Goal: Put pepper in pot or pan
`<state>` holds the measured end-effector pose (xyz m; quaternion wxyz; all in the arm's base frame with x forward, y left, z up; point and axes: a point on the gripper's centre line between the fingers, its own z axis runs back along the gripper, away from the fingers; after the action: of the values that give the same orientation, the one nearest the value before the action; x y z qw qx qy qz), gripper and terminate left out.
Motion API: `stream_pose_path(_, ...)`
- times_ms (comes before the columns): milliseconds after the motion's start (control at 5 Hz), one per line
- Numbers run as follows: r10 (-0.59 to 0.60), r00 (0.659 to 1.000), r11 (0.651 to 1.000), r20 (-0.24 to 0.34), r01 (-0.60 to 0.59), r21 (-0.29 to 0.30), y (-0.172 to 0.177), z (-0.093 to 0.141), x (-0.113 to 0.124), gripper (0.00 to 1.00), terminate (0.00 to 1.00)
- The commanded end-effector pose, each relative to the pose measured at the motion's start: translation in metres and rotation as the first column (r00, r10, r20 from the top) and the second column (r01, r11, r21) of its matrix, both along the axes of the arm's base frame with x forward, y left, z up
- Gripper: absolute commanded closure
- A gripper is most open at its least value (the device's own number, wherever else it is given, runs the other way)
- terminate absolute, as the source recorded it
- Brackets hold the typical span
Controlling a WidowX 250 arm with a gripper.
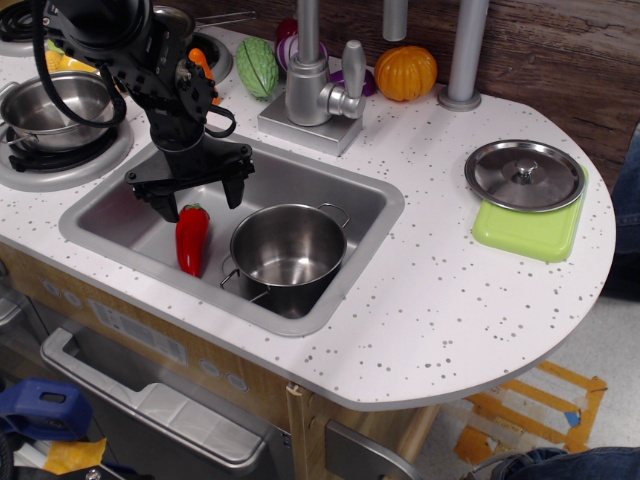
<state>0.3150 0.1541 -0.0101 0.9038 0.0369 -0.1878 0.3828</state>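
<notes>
The red pepper (191, 239) lies in the grey sink (360, 195), stem end toward the back, just left of the pot. The deep shiny steel pot (288, 252) with two wire loop handles stands upright in the sink's front right part and looks empty. My black gripper (201, 201) hangs open directly above the pepper's stem end, one finger at the left (165, 205) and one at the right (236, 189). It holds nothing.
A second steel pot (52, 108) sits on the burner at left. The faucet (320, 85) stands behind the sink, with a green vegetable (257, 67) and an orange pumpkin (406, 72) nearby. A pot lid (524, 174) rests on a green board (530, 228) at right.
</notes>
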Motion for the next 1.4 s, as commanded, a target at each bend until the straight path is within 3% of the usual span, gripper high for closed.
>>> stream_pose_path(0,0.0,1.0,1.0,0.0,0.0,0.0,0.0,0.0,0.0,0.0,0.0)
stream_pose_path(800,-0.037,0.999,0.998,-0.002,0.037,-0.058,0.027,-0.039,0.01,0.0,0.0)
stream_pose_path(1000,-0.042,0.999,0.996,0.025,0.044,-0.072,0.031,-0.053,0.01,0.0,0.0)
stream_pose_path(1200,-0.041,0.999,0.997,0.018,0.042,-0.06,0.032,-0.051,0.011,1.0,0.0)
